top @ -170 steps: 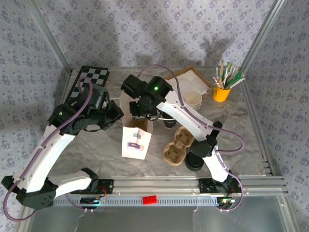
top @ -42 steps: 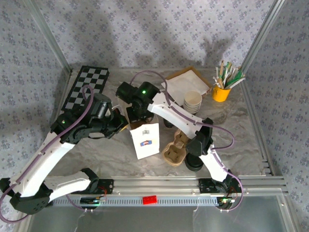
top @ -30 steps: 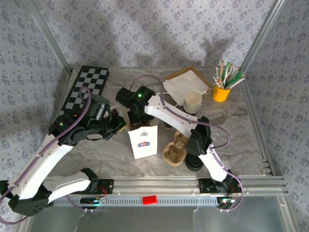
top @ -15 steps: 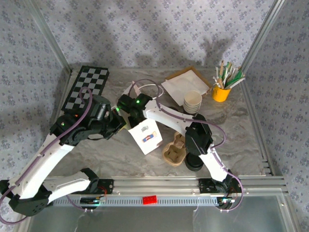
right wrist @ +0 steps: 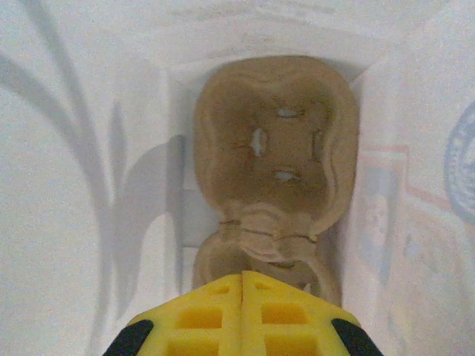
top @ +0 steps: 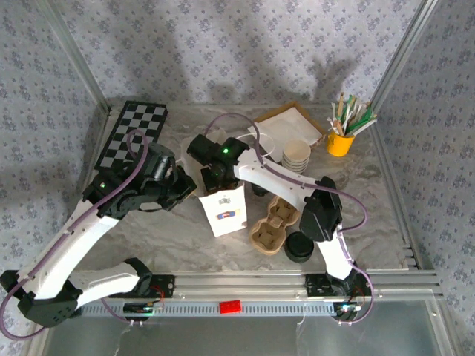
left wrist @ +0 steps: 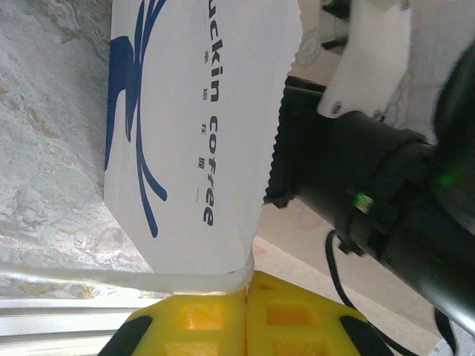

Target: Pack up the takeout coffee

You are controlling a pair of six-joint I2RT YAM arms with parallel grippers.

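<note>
Marbled table point(top: 171, 237) — left gripper point(left wrist: 247, 285) pinches paper bag point(left wrist: 193, 133) rim.

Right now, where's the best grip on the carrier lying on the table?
Likely the narrow waist between its two wells, from straight above: the carrier lies flat, wells up, so that ridge is open to a pinch. Bag and lid crowd its sides.

Top camera looks down, wrist cameras close-up — all share the bag point(top: 223, 213)
</note>
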